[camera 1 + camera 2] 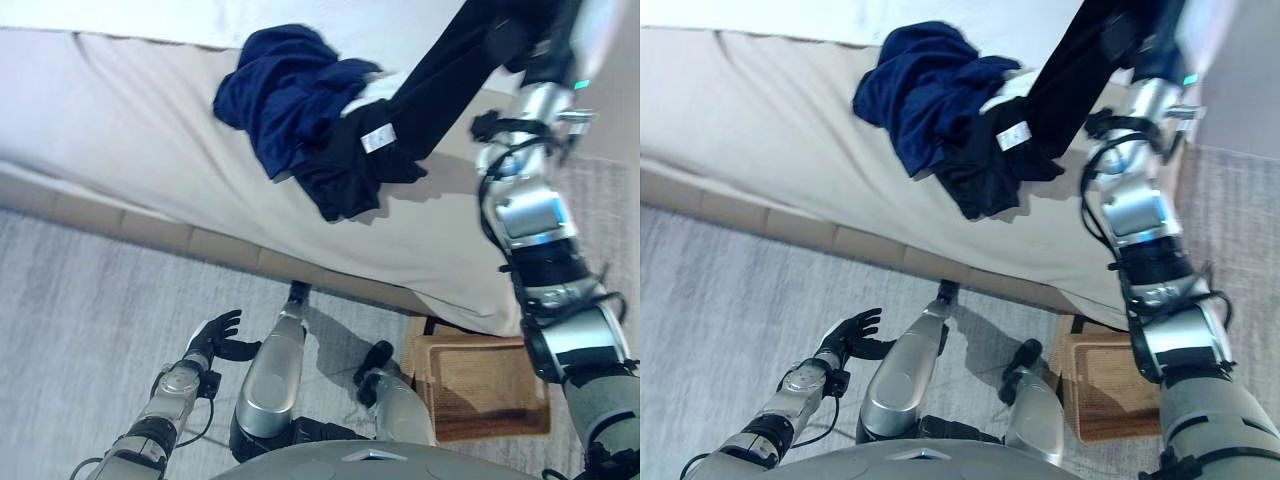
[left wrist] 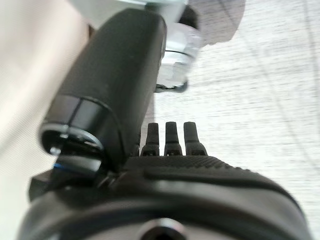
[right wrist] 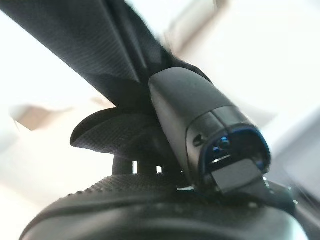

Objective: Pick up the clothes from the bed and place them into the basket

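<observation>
Right wrist view: the black garment is passing between the thumb and the curled fingers of the right hand, which is pinching the cloth. From the head camera, the same black garment is hanging taut from the raised hand down to the bed, where its lower end with a white label is lying bunched on the sheet. The high hold is probably meant to peel the cloth clear of the mattress. A navy garment is lying crumpled on the bed, touching the black one on its left, so it is at risk of being dragged along. The basket is sitting on the floor just off the bed's near edge, below the right arm, so the carry is likely a short one. The left hand is hanging near the floor, well apart from the bed, fingers loosely spread and empty.
</observation>
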